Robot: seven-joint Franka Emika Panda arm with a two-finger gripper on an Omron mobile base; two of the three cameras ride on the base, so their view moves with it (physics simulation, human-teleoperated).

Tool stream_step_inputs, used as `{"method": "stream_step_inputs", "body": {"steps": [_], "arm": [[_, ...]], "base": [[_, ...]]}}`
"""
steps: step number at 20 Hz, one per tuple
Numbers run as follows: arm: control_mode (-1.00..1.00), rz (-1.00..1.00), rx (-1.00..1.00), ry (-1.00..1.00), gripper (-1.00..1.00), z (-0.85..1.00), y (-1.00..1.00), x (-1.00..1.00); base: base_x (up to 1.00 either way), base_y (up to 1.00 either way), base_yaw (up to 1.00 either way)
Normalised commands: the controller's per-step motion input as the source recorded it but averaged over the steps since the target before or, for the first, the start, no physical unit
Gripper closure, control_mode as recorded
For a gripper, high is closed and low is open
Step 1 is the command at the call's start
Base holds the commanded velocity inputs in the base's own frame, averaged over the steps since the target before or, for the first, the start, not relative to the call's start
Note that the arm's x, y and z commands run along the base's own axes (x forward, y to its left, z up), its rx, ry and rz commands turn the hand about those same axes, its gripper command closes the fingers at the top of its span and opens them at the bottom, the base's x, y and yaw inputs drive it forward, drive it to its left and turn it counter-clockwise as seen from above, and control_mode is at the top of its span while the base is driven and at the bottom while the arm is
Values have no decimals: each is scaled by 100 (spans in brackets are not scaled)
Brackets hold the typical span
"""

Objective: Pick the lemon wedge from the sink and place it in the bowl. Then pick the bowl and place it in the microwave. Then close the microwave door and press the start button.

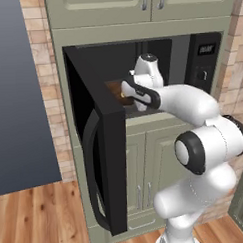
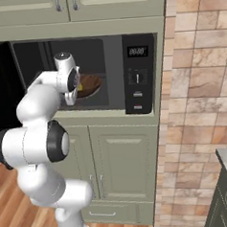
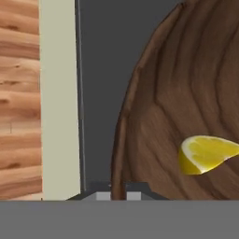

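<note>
**Nearly there: bowl with lemon wedge at the microwave, door and button still to come**

Already the first half of the job looks finished. Going from left to right in the left base view, the microwave door [image 1: 101, 159] hangs wide open, swung out towards the camera with its curved bar handle in front. Just past its edge, the arm reaches into the microwave [image 1: 156, 77], and the bowl [image 1: 121, 93] shows as a brown patch inside the cavity, close to the claw [image 1: 134, 90]. Further right sits the control panel [image 1: 206, 64], untouched.

From the hand view, the lemon wedge [image 3: 205, 154] lies inside the wooden bowl [image 3: 186, 107], so that step is done. The claw's tips sit nearly together on either side of the bowl's rim at the bottom of that view, which I read as a pinch on the rim.

What remains, by my judgement: setting the bowl down on the microwave floor and letting go, drawing the arm out, swinging the door closed, then pressing the start button.
</note>
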Motion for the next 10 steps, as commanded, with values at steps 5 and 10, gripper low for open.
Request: {"method": "stream_step_inputs", "body": {"steps": [5, 10], "arm": [[-100, 5, 0, 0, 100, -31, 13, 96], [-100, 8, 0, 0, 100, -40, 10, 28]], "base": [[0, 0, 0], [0, 0, 0]]}}
